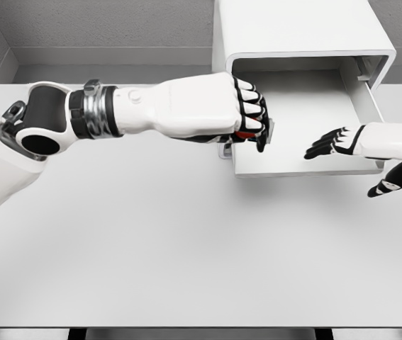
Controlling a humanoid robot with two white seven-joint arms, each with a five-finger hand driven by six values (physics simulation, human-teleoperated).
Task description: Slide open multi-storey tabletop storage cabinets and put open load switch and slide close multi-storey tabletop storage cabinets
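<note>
- Left arm (115,113) enters from the picture's left edge and reaches across the table (151,248) toward the cabinet.
- Left hand (247,113) sits at the drawer's left front corner, knuckles up.
- Its fingers (252,106) are curled tight around the switch (247,134); only a red patch and a grey edge show below and right of the fist.
- Switch is held above the drawer's left wall, at the rim, not down on the drawer floor. A small grey bit of it pokes out right of the hand, over the drawer.
- Cabinet (293,28) is a white box with rounded corners at the table's far edge, right of centre.
- Drawer (307,166) is pulled out toward the camera; its white floor is visible, front lip nearest the robot.
- Whether there are more storeys below, cannot tell from this top-down view.
- Right hand (342,145) comes in from the right edge, over the drawer's right front corner.
- Its fingers (325,145) are spread and slack, pointing left over the drawer, holding nothing; thumb (392,183) hangs lower, outside the drawer front.
- Right hand is well apart from the left hand and the switch.
- Contact between right hand and drawer: cannot tell.
</note>
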